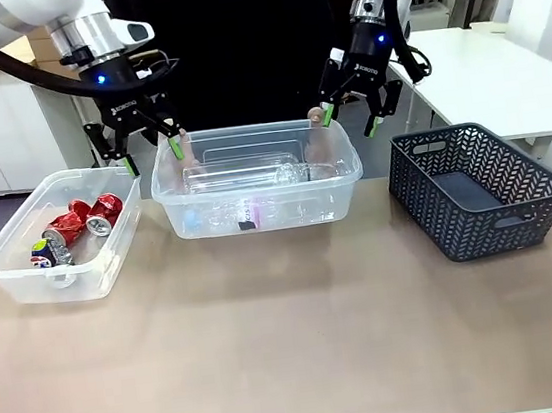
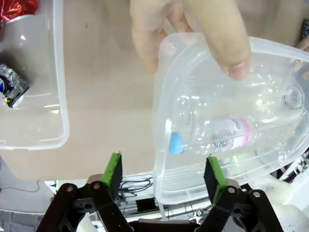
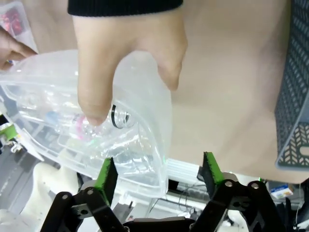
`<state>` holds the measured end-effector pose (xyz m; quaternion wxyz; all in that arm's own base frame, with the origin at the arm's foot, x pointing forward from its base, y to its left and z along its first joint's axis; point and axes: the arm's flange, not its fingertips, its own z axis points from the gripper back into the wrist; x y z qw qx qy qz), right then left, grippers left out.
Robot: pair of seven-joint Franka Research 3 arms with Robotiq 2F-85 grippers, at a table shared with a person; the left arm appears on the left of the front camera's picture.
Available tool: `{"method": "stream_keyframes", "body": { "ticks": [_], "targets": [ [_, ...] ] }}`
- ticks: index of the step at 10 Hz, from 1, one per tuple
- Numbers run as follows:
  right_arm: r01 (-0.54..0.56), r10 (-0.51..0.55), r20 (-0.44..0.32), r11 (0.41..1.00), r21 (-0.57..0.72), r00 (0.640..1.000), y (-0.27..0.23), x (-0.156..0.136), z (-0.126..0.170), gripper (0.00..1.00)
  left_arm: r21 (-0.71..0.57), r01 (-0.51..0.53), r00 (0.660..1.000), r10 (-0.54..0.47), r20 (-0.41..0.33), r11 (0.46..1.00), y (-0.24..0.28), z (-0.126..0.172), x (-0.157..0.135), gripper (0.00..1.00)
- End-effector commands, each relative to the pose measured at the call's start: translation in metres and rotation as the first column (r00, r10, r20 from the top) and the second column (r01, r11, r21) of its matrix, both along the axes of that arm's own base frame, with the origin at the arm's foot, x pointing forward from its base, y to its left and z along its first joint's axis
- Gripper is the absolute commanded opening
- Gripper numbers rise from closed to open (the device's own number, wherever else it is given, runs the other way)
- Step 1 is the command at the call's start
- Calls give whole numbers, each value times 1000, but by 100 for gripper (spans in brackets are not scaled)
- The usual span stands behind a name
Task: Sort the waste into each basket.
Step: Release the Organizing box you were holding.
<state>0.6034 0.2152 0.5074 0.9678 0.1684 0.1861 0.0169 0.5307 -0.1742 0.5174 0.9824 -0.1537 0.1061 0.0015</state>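
The tan table carries a can-filled clear tub left of the dark lattice basket, at its right.

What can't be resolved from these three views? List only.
- Bottle count in the middle tub: front view, clear bottles overlap behind glare.
- Print on the pink label: left wrist view, blurred through the tub wall.
- Cans in the left tub: front view, too small to read brands or count.
- Person's hand: right wrist view, wrist covered by the black sleeve.
- Dark basket: front view, near wall hides part of the floor.
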Motion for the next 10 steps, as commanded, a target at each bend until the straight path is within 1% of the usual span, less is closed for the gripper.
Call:
{"method": "stream_keyframes", "body": {
  "ticks": [1, 3, 4, 5, 6, 10],
  "targets": [
    [-29, 26, 114, 999, 25, 993, -6, -18, -8, 100, -58, 21, 1000, -20, 19, 998, 17, -3, -17, 100],
    [-57, 48, 187, 997, 45, 981, -7, -22, -9, 100, -79, 35, 999, -32, 35, 996, 20, -5, -20, 100],
    [-65, 53, 208, 996, 53, 977, -8, -24, -10, 100, -91, 44, 998, -40, 44, 995, 19, -5, -20, 100],
    [-59, 48, 201, 997, 52, 978, -8, -25, -12, 100, -101, 52, 997, -47, 54, 994, 17, -5, -20, 100],
    [-36, 30, 155, 998, 42, 987, -1, -5, 1, 100, -51, 22, 1000, -21, 18, 998, 15, 0, -14, 100],
    [-36, 30, 155, 998, 42, 987, -1, -5, 1, 100, -51, 22, 1000, -21, 18, 998, 15, 0, -14, 100]
  ]
}}
